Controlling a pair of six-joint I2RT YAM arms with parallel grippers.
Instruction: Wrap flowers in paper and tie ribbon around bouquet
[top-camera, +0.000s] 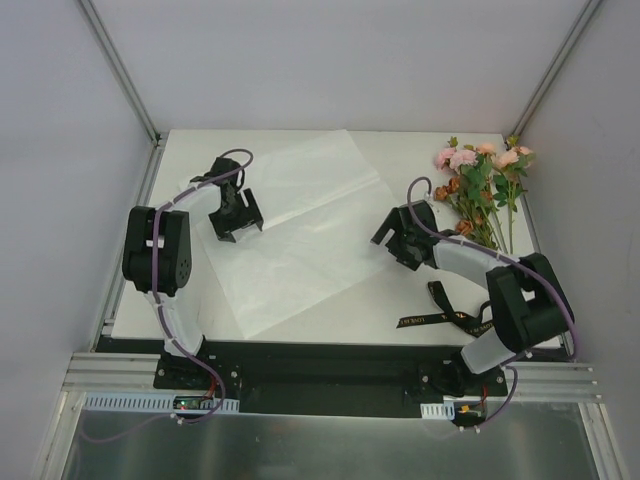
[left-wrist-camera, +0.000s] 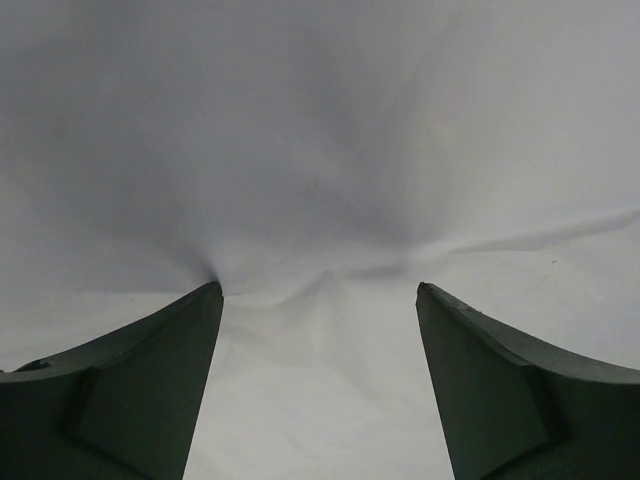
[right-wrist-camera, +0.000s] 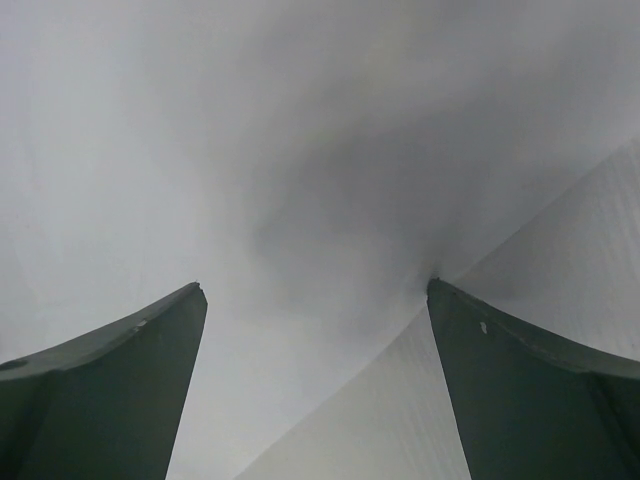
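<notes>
Only the overhead view shows flowers (top-camera: 480, 185) and ribbon (top-camera: 445, 318); wrists see paper (left-wrist-camera: 320, 150).

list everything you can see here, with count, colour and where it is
paper: one sheet, white, flat on the table's left and middle
flowers: one bunch, pink, peach and rust with green leaves, far right corner of the table
ribbon: one, black with gold lettering, near right of the table, by the right arm
table: one, white
left gripper: one, black, open, low over the paper
right gripper: one, black, open, at the paper's right edge
</notes>
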